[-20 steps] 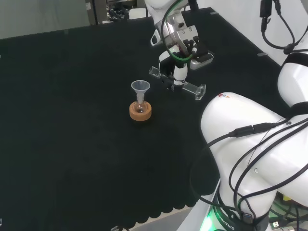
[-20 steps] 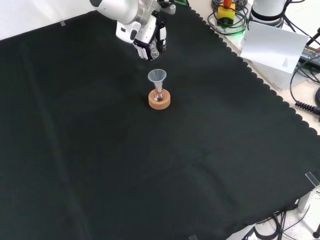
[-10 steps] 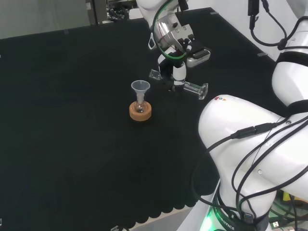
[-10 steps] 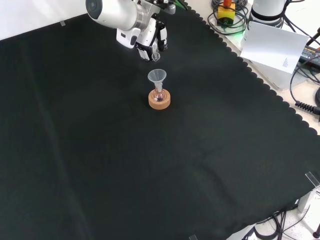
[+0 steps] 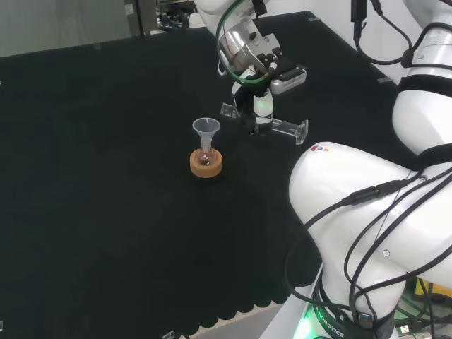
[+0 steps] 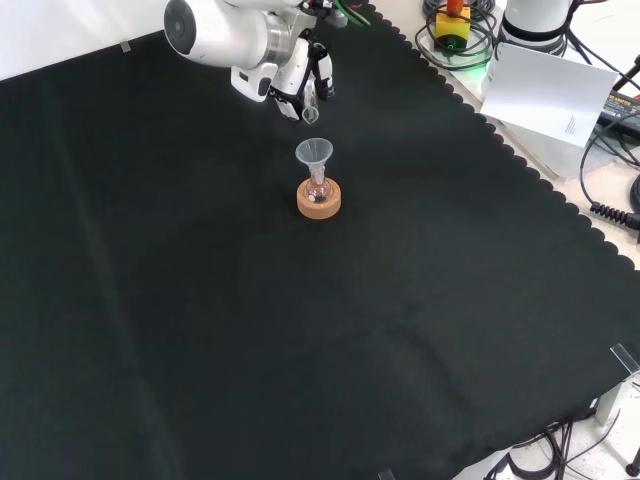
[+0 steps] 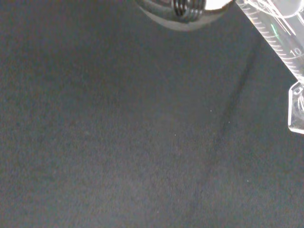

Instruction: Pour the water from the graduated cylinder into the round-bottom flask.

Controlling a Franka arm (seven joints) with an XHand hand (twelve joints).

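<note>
A small round-bottom flask stands in a cork ring with a clear funnel in its neck. The hand is shut on a clear graduated cylinder, which lies almost level above the cloth. Its base points right in the head view and its mouth points left, near the funnel but short of it. In the front view the hand is beyond the funnel, and the cylinder's mouth hangs just short of the funnel's rim. The wrist view shows the cylinder with its printed scale. Any water inside is too clear to make out.
Black cloth covers the bench around the cork ring. The arm's white links stand at the right of the head view. Cables and a white box lie beyond the cloth's scalloped edge in the front view.
The hand has barely moved in the head view, and the cylinder lies more level. Flask, funnel and cork ring have stayed put.
</note>
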